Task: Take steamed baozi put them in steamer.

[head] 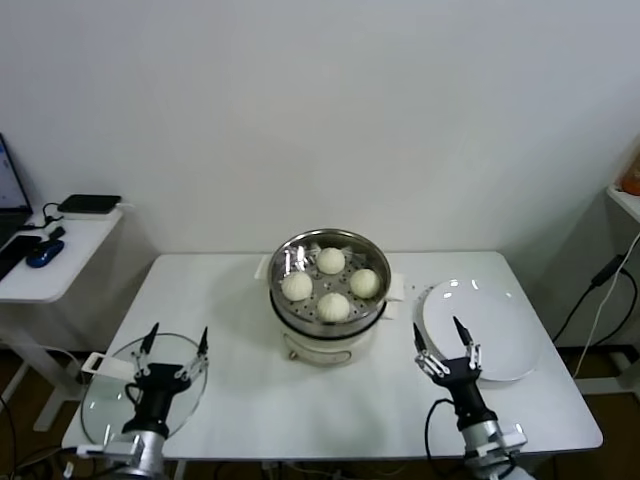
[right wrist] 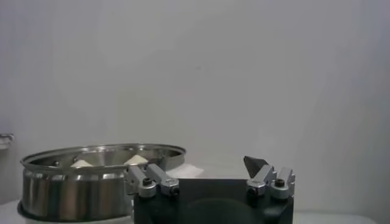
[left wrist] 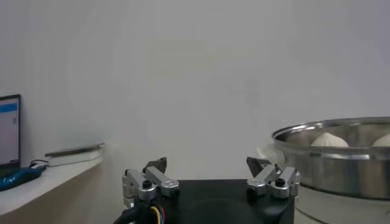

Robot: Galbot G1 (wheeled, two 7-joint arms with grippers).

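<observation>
Several off-white steamed baozi (head: 330,260) lie inside the shiny round steamer (head: 290,258) at the middle of the white table. In the left wrist view the steamer (left wrist: 341,161) shows with a baozi top (left wrist: 329,140) above its rim. The right wrist view also has the steamer (right wrist: 79,182) and a baozi (right wrist: 137,159). My left gripper (head: 177,334) stands open at the front left, over the glass lid, holding nothing (left wrist: 207,163). My right gripper (head: 437,326) stands open at the front right beside the plate, also holding nothing (right wrist: 195,165).
A flat white plate (head: 500,320) lies right of the steamer. A round glass lid (head: 105,400) lies at the front left corner. A side table (head: 60,262) with a laptop, a mouse and a dark device stands to the left. Cables hang at the far right.
</observation>
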